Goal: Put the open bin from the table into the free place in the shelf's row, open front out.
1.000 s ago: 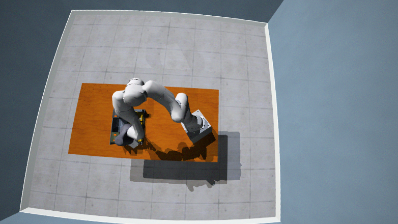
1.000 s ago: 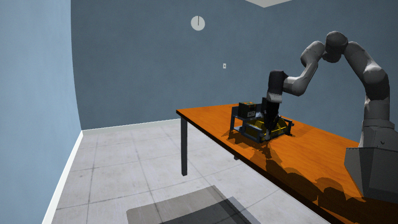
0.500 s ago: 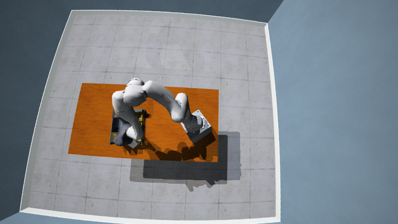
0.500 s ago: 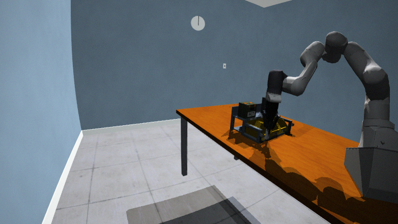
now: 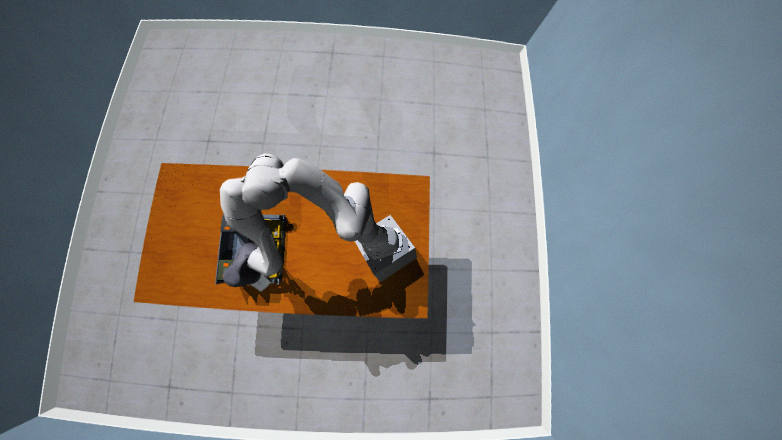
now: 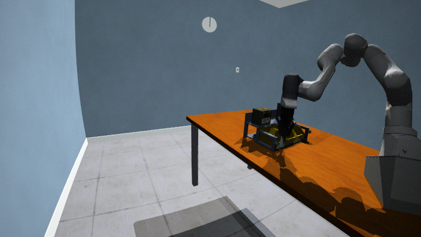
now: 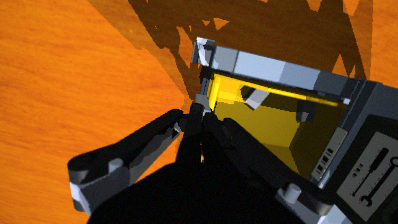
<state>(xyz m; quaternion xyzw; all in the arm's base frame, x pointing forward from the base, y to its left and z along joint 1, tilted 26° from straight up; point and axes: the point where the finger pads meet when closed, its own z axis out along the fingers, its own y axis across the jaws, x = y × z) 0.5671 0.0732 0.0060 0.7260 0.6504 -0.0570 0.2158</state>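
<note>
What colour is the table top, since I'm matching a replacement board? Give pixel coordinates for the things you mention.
Orange-brown wood point(image 5: 328, 246) point(image 6: 332, 153) point(image 7: 75, 65), best seen from the top.

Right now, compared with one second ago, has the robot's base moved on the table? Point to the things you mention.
No. The base point(image 5: 389, 223) point(image 6: 375, 176) sits at the same table point(image 5: 328, 251) point(image 6: 332, 147) end.
</note>
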